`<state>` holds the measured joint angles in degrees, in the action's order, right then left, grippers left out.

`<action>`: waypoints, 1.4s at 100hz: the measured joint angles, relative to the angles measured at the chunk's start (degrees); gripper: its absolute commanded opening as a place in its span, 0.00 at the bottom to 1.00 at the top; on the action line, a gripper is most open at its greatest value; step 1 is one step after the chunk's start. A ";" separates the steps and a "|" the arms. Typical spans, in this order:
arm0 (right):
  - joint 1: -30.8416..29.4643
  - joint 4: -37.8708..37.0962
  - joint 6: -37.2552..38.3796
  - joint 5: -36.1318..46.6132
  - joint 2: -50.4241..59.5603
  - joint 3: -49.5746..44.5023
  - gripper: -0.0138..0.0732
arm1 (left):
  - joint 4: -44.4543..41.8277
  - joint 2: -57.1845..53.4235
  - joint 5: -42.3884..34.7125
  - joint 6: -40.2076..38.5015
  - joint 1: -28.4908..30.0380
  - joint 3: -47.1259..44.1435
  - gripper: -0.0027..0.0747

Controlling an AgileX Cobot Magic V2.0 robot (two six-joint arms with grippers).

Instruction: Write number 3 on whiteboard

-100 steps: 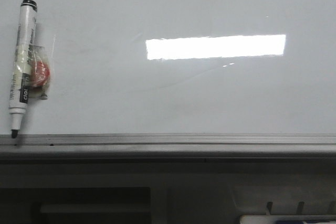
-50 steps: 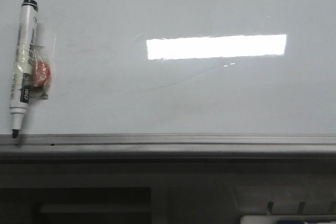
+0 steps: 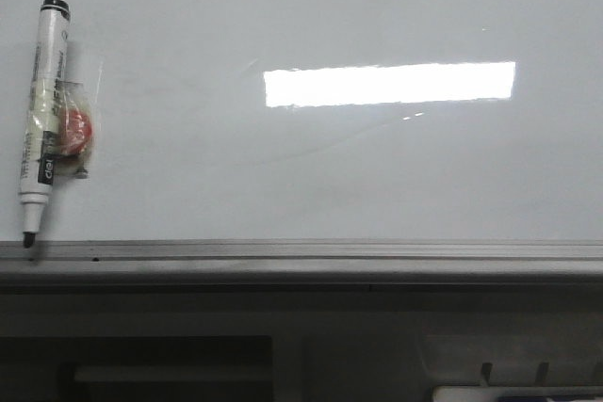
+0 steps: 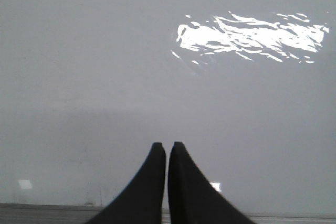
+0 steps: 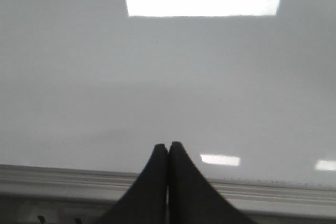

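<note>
The whiteboard [image 3: 311, 167] fills the front view, glossy grey-white with a bright rectangular light reflection and a grey metal bottom rail [image 3: 311, 251]. No number 3 shows on it. A white marker pen [image 3: 42, 110] with black tip down hangs at its left edge, a red magnet [image 3: 73, 132] taped to it, its tip at the rail. Neither gripper shows in the front view. My left gripper [image 4: 167, 145] is shut and empty, facing the board [image 4: 105, 77]. My right gripper [image 5: 168, 145] is shut and empty, facing the board [image 5: 157, 77] just above the rail [image 5: 63, 179].
Below the rail is a dark grey frame [image 3: 283, 327] with recesses. A white object [image 3: 513, 393] shows at the bottom right edge of the front view.
The front view has shifted very slightly; the marker and reflection sit a few pixels to the right. Nothing else has changed.
</note>
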<state>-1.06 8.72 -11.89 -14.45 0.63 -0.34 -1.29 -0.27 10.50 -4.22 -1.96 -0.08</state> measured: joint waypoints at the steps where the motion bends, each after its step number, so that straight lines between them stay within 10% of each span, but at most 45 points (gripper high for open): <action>1: 0.00 0.20 0.00 0.25 0.00 0.00 0.09 | 0.00 0.00 0.00 0.00 0.00 0.00 0.01; 121: 0.00 11.91 0.00 -5.12 -12.91 8.51 0.09 | -2.79 17.59 7.26 0.00 0.00 16.40 0.02; 140: 0.00 13.42 0.00 -5.37 -13.01 8.51 0.09 | -2.79 17.95 6.01 0.00 -0.47 16.50 0.32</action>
<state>-1.06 22.15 -11.89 -19.82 -12.37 8.16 -4.08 17.68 16.51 -4.22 -2.43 16.42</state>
